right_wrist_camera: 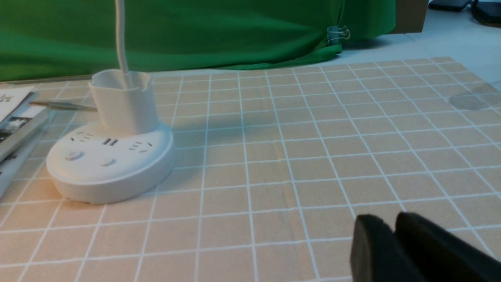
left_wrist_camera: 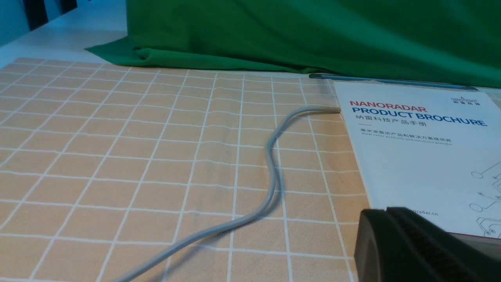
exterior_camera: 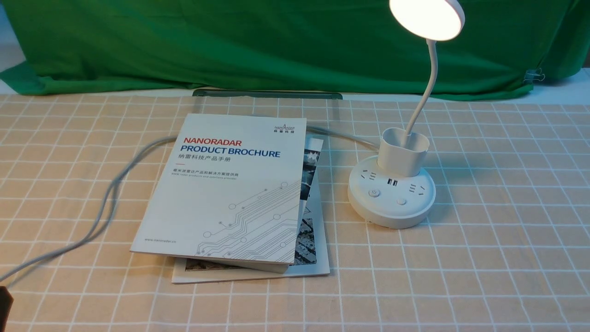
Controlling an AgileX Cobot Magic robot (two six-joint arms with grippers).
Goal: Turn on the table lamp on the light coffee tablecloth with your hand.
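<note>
Right hand (right_wrist_camera: 391, 243) is hovering over the light coffee tablecloth (right_wrist_camera: 313, 156), fingers partly open, pinching nothing; the table lamp (exterior_camera: 392, 189) is glowing.

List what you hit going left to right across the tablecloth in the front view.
Grey cable → brochure stack → table lamp, its head lit. All lie on the light coffee tablecloth.

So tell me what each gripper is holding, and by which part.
Nothing is held. The left gripper and right gripper both sit over bare tablecloth, apart from the lit table lamp.
</note>
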